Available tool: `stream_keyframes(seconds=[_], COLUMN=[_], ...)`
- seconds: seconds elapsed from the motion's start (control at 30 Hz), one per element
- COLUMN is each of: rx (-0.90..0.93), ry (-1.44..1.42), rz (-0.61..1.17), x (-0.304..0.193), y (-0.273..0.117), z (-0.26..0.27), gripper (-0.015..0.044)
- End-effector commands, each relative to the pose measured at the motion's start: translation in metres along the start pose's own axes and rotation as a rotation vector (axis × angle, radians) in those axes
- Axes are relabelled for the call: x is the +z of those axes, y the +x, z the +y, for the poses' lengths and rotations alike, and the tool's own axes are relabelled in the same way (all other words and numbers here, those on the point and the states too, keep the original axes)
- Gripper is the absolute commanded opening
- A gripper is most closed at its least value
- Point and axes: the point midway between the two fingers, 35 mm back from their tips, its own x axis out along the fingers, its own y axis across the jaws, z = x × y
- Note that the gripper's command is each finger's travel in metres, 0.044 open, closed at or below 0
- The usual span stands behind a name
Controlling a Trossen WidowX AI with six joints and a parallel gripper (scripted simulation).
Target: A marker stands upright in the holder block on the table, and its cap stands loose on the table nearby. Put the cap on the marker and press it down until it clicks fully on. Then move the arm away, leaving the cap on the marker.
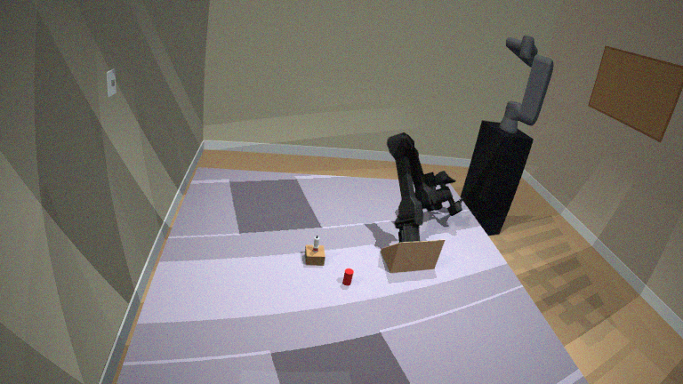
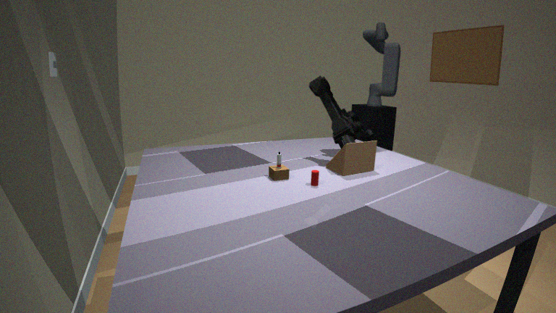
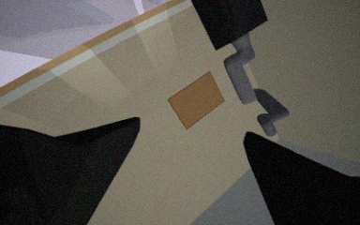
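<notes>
The white marker [image 1: 316, 242] [image 2: 279, 159] stands upright, dark tip up, in the brown holder block [image 1: 315, 260] [image 2: 279, 174]. The red cap [image 1: 348, 277] [image 2: 314, 177] stands loose on the table, to the right of the block and nearer the cameras. My gripper [image 1: 457, 192] [image 3: 191, 129] is open, with nothing between its fingers. It is held well away from cap and marker, at the far right side of the table, and points away from them. The wrist view shows neither marker, block nor cap.
A brown wedge-shaped block [image 1: 416, 257] [image 2: 359, 159] stands right of the cap, in front of the arm's base. A grey arm [image 1: 536, 89] [image 2: 390, 69] [image 3: 240, 82] on a black pedestal [image 1: 498, 179] [image 2: 383, 127] stands beyond the table's right edge.
</notes>
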Motion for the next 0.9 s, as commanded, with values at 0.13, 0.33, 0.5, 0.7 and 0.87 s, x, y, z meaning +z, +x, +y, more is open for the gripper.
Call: stream_keyframes(seconds=[0.13,0.33,0.5,0.7,0.87], rx=[-0.026,-0.031,-0.020,-0.036,-0.038], ry=[0.048,0.176,0.288,0.470,0.596], rz=[-0.087,-0.227,-0.345,-0.455,-0.580], x=[0.027,0.070,0.106,0.145,0.181], y=[-0.005,-0.001,-0.001,-0.015,-0.045], z=[-0.011,-0.037,-0.065,-0.113,-0.159], gripper=[0.0269,0.0241,0.0241,0.0241,0.0241])
